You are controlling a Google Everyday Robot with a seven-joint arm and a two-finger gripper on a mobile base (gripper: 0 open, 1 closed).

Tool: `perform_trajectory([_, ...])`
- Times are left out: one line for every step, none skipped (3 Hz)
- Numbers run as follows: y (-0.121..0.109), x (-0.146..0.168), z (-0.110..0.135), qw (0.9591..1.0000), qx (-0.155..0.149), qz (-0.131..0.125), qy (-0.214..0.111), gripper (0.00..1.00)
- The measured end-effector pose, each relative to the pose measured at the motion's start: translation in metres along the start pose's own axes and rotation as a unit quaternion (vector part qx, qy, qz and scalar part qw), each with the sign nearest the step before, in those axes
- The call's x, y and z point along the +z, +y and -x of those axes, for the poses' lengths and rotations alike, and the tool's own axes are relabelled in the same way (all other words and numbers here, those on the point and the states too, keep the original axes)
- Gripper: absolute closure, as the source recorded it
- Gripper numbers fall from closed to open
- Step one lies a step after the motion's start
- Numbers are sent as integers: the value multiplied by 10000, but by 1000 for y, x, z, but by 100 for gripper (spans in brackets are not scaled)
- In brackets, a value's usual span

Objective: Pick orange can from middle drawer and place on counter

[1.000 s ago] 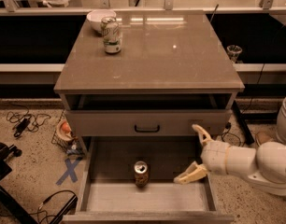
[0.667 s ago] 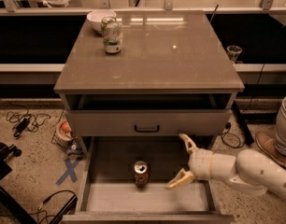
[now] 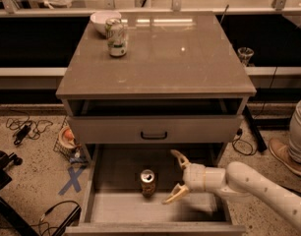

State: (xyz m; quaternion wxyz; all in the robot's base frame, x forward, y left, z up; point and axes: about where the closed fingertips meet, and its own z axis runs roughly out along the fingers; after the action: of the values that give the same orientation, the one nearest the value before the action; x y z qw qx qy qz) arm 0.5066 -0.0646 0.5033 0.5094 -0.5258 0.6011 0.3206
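Note:
The orange can (image 3: 148, 182) stands upright in the open middle drawer (image 3: 106, 208), near the middle of its floor, silver top showing. My gripper (image 3: 175, 177) is inside the drawer just to the right of the can, its two pale fingers spread wide and pointing left toward it, apart from it and holding nothing. My white arm (image 3: 258, 191) reaches in from the lower right. The counter (image 3: 180, 53) is the glossy top slab of the cabinet above.
A taller green-and-white can (image 3: 116, 37) and a white bowl (image 3: 102, 20) stand at the counter's back left. A closed drawer front with a black handle (image 3: 154, 134) sits above the open drawer. Cables and a basket lie on the floor at left; a person's leg (image 3: 295, 136) is at right.
My gripper has moved left inside the drawer, closing the gap to the orange can. The can and the things on the counter have not moved.

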Motion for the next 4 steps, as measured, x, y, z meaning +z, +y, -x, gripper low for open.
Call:
perform_trajectory([2, 28, -15, 9998, 28, 187, -115, 0])
perform_trajectory([10, 62, -27, 9988, 26, 466, -133, 0])
perform_trajectory([16, 78, -31, 9978, 31, 659, -114, 0])
perform_trajectory([20, 93, -35, 9970, 101, 768, -89, 18])
